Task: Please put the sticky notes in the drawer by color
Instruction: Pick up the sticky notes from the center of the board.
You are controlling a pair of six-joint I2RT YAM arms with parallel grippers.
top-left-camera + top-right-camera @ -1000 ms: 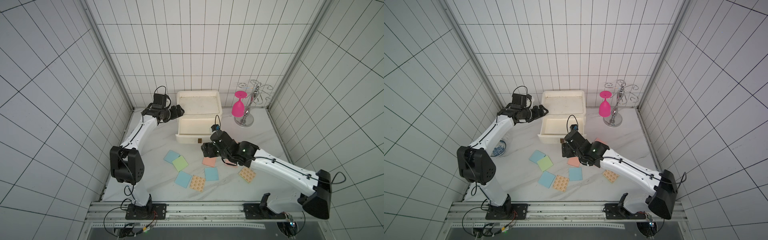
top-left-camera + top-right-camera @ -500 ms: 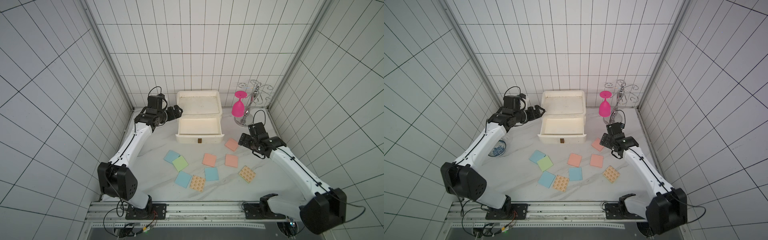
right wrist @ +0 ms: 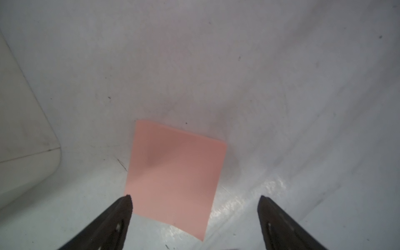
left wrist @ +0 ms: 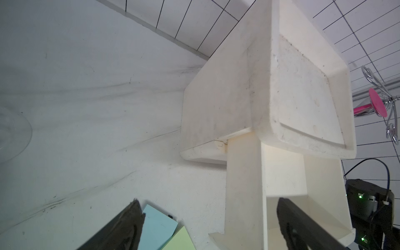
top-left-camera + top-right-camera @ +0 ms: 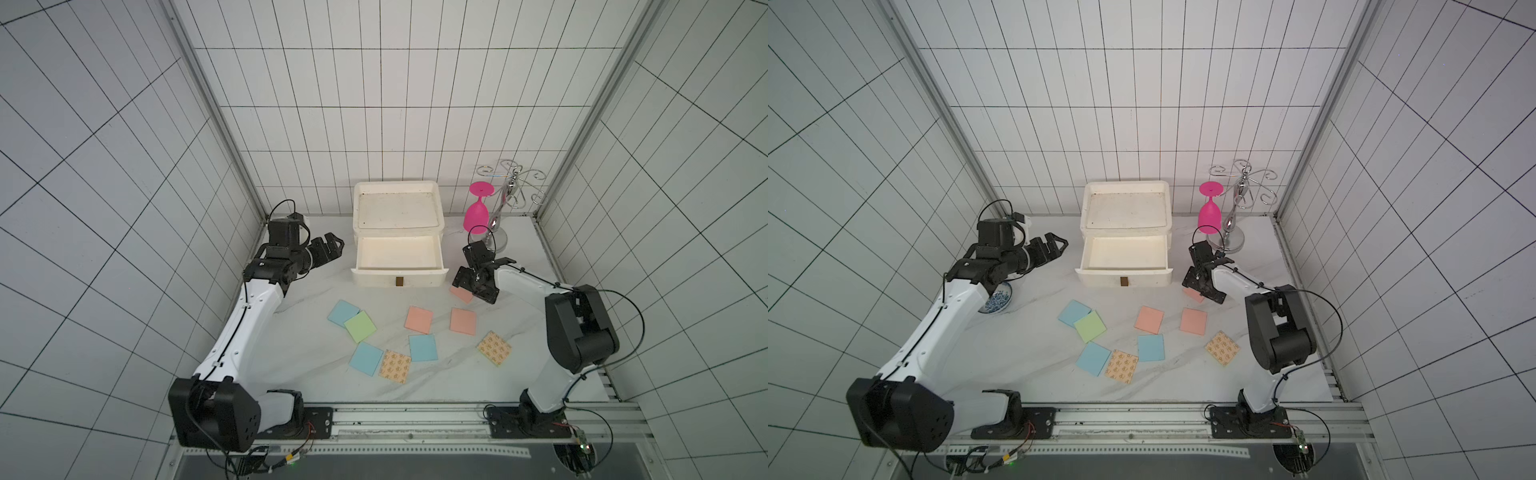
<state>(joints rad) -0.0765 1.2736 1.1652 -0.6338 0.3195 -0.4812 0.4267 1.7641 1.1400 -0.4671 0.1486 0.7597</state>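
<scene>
The off-white drawer chest [image 5: 397, 216] stands at the back with its drawer [image 5: 400, 282] pulled out and empty. Sticky notes lie flat in front of it: blue pads [image 5: 343, 312], [image 5: 366, 359], [image 5: 423, 348], a green pad [image 5: 360, 326], pink pads [image 5: 419, 320], [image 5: 463, 321], and tan printed pads [image 5: 395, 366], [image 5: 493, 348]. My right gripper [image 5: 473, 291] hovers open over a third pink pad [image 3: 175, 177] right of the drawer front, touching nothing. My left gripper [image 5: 332, 247] stands open and empty, left of the chest.
A pink wine glass [image 5: 478, 212] hangs upside down on a chrome rack [image 5: 505, 199] at the back right. A small blue-patterned dish [image 5: 996, 301] sits under my left forearm. Tiled walls close in on three sides.
My right arm swung from the drawer front out to the right, then settled over the pink pad. My left gripper drew back from the chest's side. Both grippers opened wider.
</scene>
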